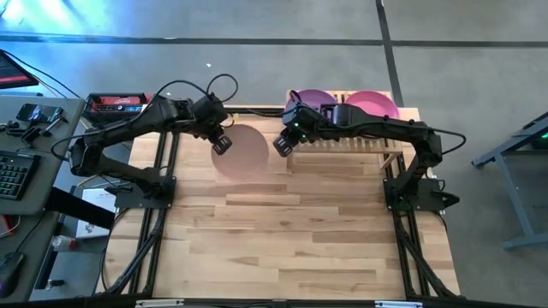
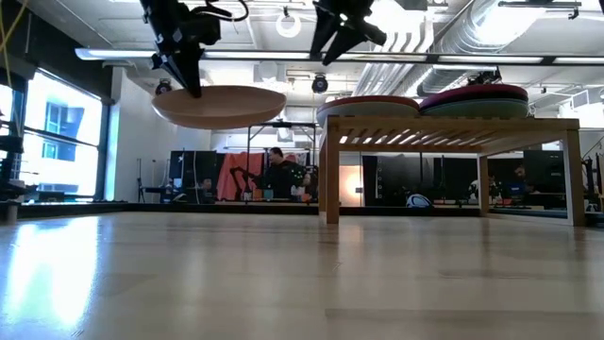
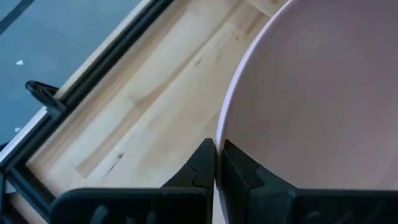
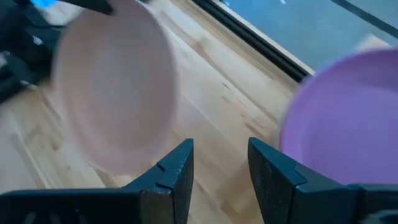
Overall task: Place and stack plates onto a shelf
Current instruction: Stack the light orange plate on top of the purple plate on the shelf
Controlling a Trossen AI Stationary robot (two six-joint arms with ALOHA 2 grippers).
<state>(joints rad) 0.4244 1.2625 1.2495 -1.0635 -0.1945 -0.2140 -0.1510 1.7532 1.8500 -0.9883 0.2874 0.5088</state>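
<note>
My left gripper (image 1: 221, 142) is shut on a peach plate (image 1: 249, 152), held in the air left of the bamboo shelf (image 1: 360, 144); the low view shows the plate (image 2: 219, 104) well above the tabletop. My right gripper (image 1: 282, 145) is open and empty, in the air between the peach plate and the shelf's left end. A purple plate (image 1: 312, 100) and a magenta plate (image 1: 373, 104) top two stacks on the shelf (image 2: 453, 126). The right wrist view shows the peach plate (image 4: 115, 81) and the purple plate (image 4: 348, 106) on either side of its open fingers (image 4: 221, 168). My left gripper pinches the peach plate's rim (image 3: 219, 146) between its two fingers, at the plate's left side. One finger lies outside the rim and one inside it. The fingers slant down from the table's left. The plate is lifted clear and close to level.
The shelf stands at the table's far right, its legs (image 2: 331, 175) on the tabletop. The wide wooden tabletop (image 1: 291, 239) lies in front of it. Both arm bases (image 1: 145, 184) stand at the table's sides. People show in the room behind, in the low view.
</note>
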